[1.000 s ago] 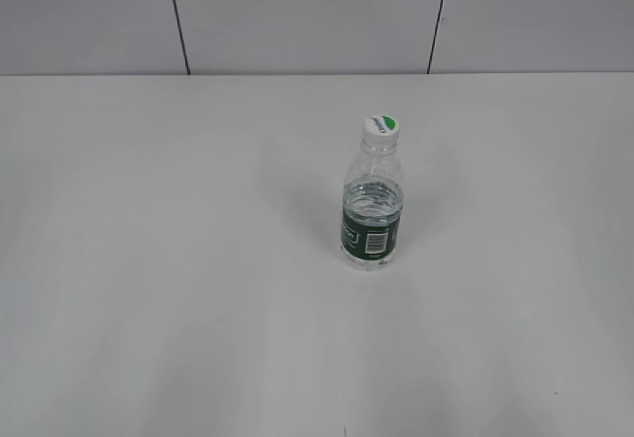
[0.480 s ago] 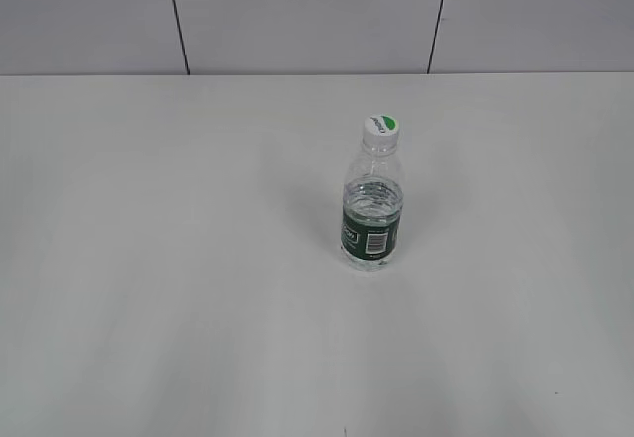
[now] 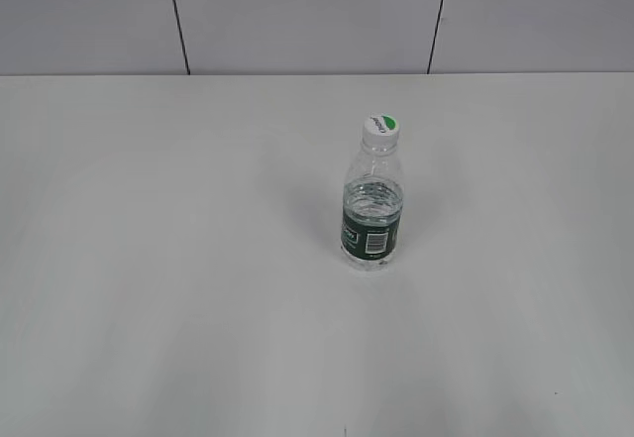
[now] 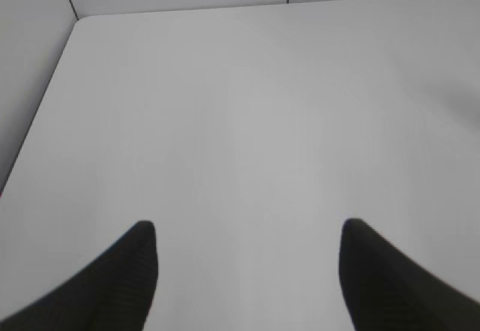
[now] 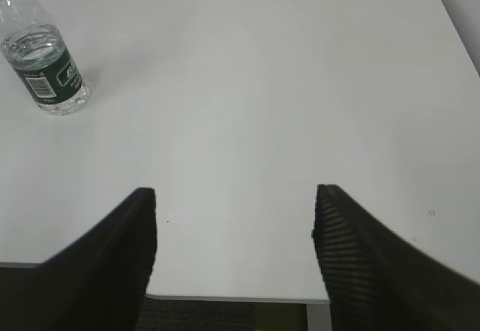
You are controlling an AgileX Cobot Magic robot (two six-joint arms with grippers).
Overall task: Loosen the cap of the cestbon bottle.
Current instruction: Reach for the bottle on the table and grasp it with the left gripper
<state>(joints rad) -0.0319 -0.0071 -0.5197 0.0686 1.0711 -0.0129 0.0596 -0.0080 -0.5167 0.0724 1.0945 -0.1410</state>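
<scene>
On the table (image 3: 149,259), cestbon bottle (image 3: 371,214) upright, cap (image 3: 380,127) on

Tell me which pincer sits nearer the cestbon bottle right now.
Right, as far as the views show. The right pincer has the cestbon bottle ahead to its left, well apart. The left pincer sees only bare table, no bottle.

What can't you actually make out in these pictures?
- Exterior view: the lettering on the cap is too small to read; neither arm shows.
- Right wrist view: the top of the cestbon bottle, cap included, is cut off by the frame edge.
- Left wrist view: only the open left gripper over the bare table; no bottle.
</scene>
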